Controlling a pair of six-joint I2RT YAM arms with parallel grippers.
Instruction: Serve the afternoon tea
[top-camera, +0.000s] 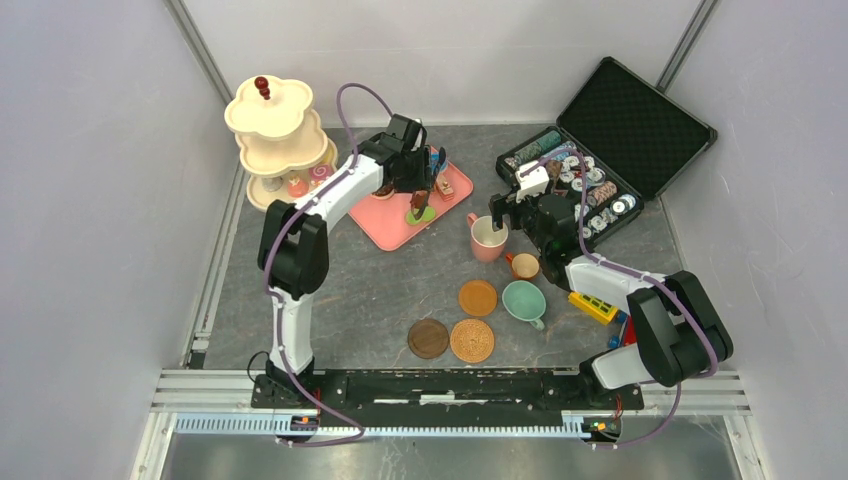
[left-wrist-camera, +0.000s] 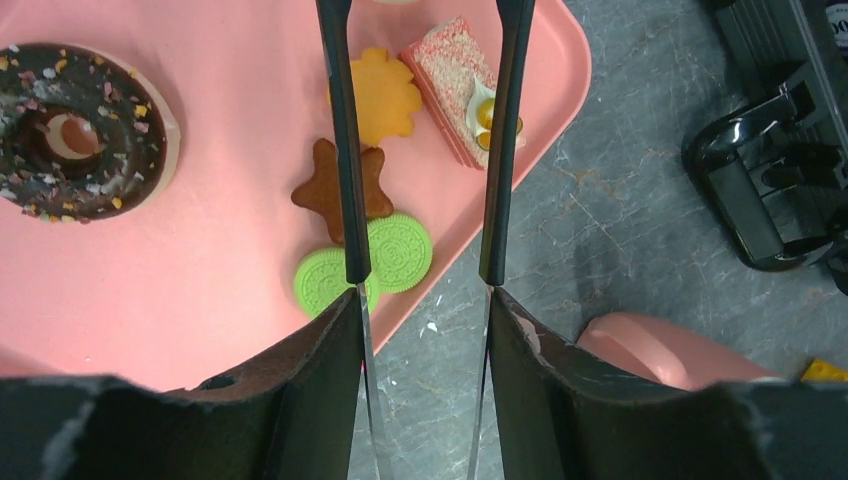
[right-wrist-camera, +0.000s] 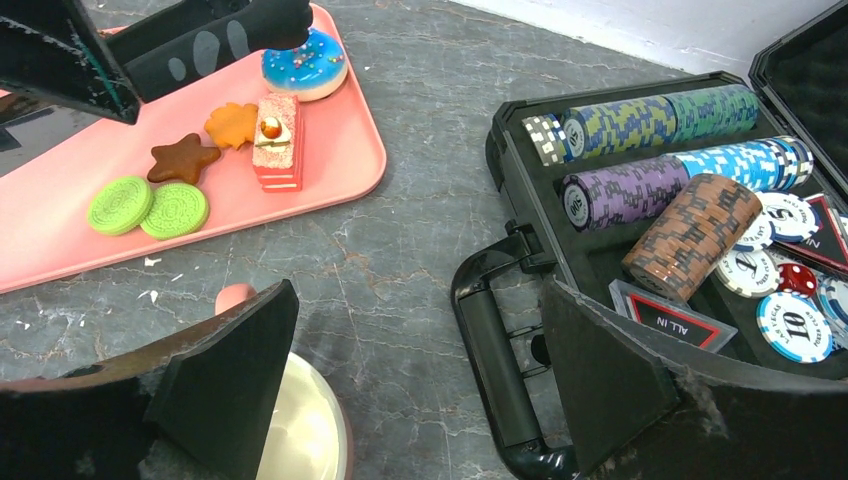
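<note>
**Afternoon tea laid out, left pincer holding tongs**

Nearest me, three brown coasters (top-camera: 472, 340) lie beside the teal cup (top-camera: 522, 300) and brown cup (top-camera: 524, 265). My right pincer (right-wrist-camera: 415, 300) hangs spread wide, released, just above the pink cup (top-camera: 488, 238). My left pincer (top-camera: 418, 195), half spread and gripping black-tipped tongs, hovers over toy pastries (left-wrist-camera: 400, 252) on the pink tray (left-wrist-camera: 230, 250). Farthest left is the tiered stand (top-camera: 275, 140).

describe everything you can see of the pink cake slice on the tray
The cake slice is a narrow rectangular toy with speckled pink and red layers, and looks like foam or plastic. A white cream dollop with a small orange ball sits on top. It stands upright on the pink tray, close to the rim and right beside an orange flower-shaped cookie. Nothing grips it.
</note>
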